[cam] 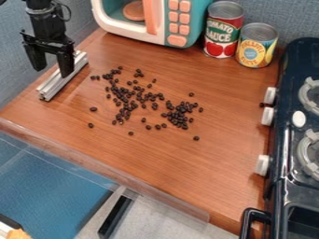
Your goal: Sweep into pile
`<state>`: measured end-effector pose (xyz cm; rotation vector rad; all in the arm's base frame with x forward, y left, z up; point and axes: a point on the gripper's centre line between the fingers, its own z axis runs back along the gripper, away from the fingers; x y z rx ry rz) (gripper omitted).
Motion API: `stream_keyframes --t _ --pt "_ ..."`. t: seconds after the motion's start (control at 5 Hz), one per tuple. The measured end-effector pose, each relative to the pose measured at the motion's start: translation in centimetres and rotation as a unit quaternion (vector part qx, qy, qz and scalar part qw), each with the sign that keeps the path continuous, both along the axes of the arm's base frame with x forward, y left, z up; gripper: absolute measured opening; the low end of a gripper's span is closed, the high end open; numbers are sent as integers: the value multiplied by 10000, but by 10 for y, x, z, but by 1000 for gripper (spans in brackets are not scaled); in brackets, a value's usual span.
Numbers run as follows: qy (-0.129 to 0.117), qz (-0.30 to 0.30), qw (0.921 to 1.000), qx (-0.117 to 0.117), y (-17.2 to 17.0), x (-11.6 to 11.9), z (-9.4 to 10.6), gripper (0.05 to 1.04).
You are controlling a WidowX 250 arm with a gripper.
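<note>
Pincer (52, 72) open, held nr bar (57, 84), upper L of view; bar's long axis angled lower L to upper R, beans (126, 106) scattered to R.

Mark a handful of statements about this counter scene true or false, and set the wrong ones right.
1. The open gripper is beside the silver bar. True.
2. The dark beans are already gathered in one compact pile. False: they lie in loose clusters, with single beans strewn around them.
3. Two cans, one red and white and one mostly yellow, stand beside the toy microwave. True.
4. The gripper is closed on a bean. False: its fingers are apart, to the left of the beans in the view.
5. The stove is at the view's right edge. True.
</note>
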<state>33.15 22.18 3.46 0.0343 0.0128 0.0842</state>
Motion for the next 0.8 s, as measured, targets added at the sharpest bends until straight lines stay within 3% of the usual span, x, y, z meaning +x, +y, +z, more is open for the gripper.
stream_keyframes --t 0.2,0.6,0.8 --pt "210 6 9996 -169 -4 -5 -20 955" --pt "238 -82 9993 -273 -8 -7 -24 395" --pt "203 -146 9995 -204 -9 -10 -26 381"
